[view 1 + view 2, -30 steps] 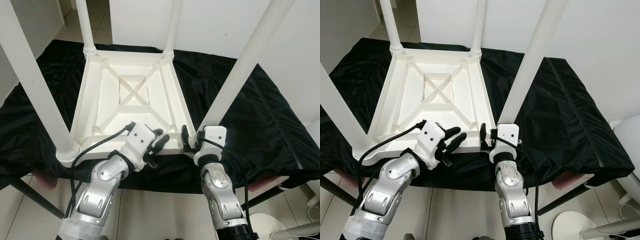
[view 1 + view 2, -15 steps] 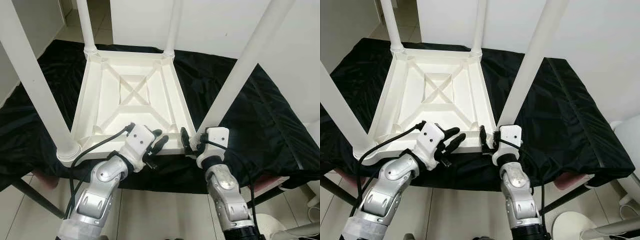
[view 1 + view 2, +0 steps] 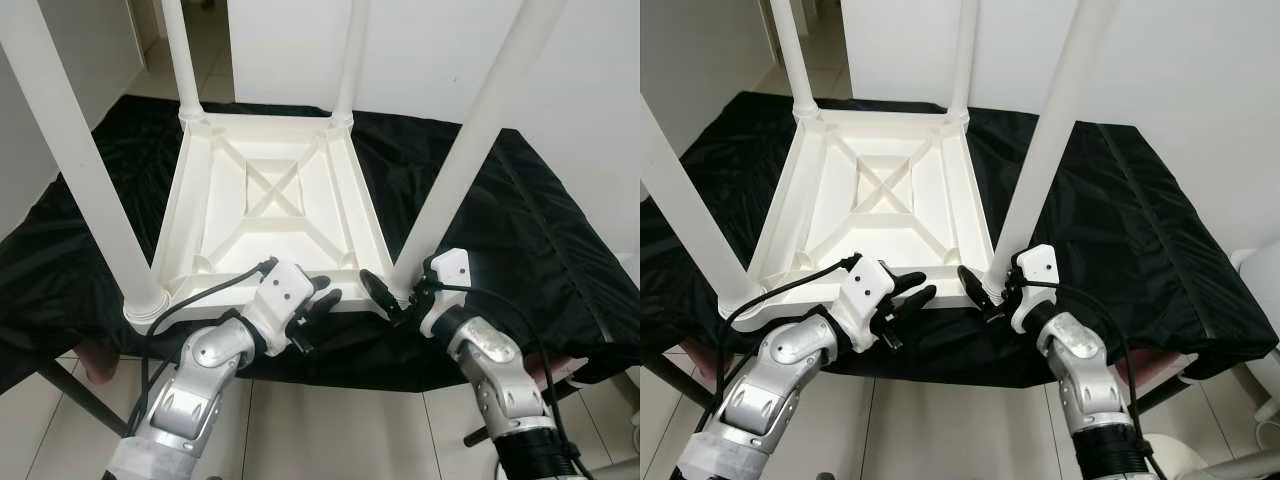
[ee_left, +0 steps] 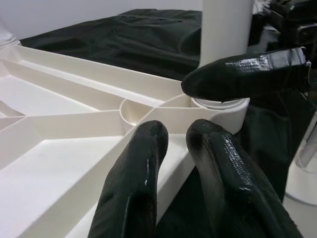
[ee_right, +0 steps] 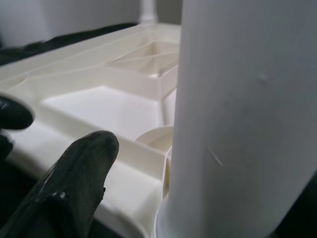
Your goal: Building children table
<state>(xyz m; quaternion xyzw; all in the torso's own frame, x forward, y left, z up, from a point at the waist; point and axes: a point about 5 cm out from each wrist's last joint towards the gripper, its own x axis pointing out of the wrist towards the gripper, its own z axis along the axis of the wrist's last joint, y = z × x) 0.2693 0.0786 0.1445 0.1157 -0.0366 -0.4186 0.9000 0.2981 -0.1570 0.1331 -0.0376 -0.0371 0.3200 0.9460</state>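
Observation:
A white children's table (image 3: 172,235) lies upside down on a black cloth (image 3: 540,220), its legs pointing up. My left gripper (image 3: 327,297) hovers at the near rim, fingers (image 4: 133,173) slightly open with nothing between them. My right gripper (image 3: 390,287) is at the foot of the near right leg (image 3: 470,150). One of its fingers (image 5: 84,163) stands a little off the leg (image 5: 247,124), beside the socket; the other is hidden behind the leg. That same right finger (image 4: 242,74) crosses the left wrist view above the socket.
The near left leg (image 3: 80,170) rises close to my left arm, and two far legs (image 3: 182,60) (image 3: 350,60) stand at the back. The cloth hangs over the near edge, with tiled floor (image 3: 330,420) below. A white wall (image 3: 590,100) is behind and to the right.
My right arm has swung out to the right, so its finger now points leftward at the leg's foot. The left gripper stays by the rim. The camera has shifted a little.

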